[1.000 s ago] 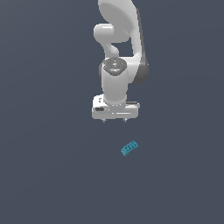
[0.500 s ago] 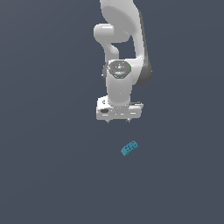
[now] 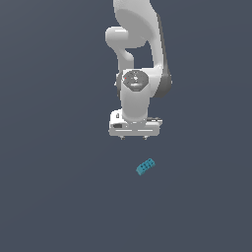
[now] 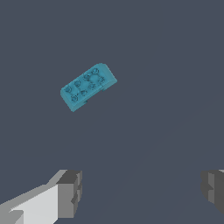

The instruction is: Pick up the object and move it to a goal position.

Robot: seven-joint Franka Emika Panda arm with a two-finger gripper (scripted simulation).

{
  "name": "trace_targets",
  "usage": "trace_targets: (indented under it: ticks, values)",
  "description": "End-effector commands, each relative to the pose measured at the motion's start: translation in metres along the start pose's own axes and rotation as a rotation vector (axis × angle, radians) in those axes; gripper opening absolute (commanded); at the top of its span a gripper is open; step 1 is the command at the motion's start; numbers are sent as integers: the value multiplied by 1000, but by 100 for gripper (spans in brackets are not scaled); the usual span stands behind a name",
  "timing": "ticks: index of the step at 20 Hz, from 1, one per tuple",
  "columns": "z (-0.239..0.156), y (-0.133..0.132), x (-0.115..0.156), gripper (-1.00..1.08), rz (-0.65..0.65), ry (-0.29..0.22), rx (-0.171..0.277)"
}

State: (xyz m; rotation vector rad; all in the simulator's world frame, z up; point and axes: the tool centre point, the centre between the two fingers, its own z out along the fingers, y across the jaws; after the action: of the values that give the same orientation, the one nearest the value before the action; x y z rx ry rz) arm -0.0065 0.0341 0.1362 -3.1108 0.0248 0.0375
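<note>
So I'm looking at a flat dark grey-blue floor (image 3: 54,197) that fills both views, nothing printed or marked on it as far as I can see. The biggest thing on screen is the white arm (image 3: 140,54), coming down from the top of the exterior view with its wrist pointed straight at the floor. At the end of it sits the gripper (image 3: 133,138), and from my seat only the two little fingertips poke out under the white hand body. In the wrist view the fingers (image 4: 69,192) are spread wide, one at each side of the picture with a big stretch of bare floor between them, and they've got nothing in them.

The block (image 3: 145,167) is the smallest thing here: a teal-blue oblong lying flat on the floor, studded face up, turned at a diagonal. In the exterior view it sits below the gripper and a bit toward the exterior view's right, clearly apart from the fingertips. In the wrist view the block (image 4: 87,86) lies well outside the gap between the fingers, not touching either one.
</note>
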Motion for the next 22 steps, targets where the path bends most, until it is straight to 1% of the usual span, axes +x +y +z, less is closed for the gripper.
trace_targets:
  ticks: [1,8,22]
  values:
    - [2,-2,3,100,32,0,0]
    - [9,-8,16,100,165,2,0]
    - [31,-28,48,100,511,11,-5]
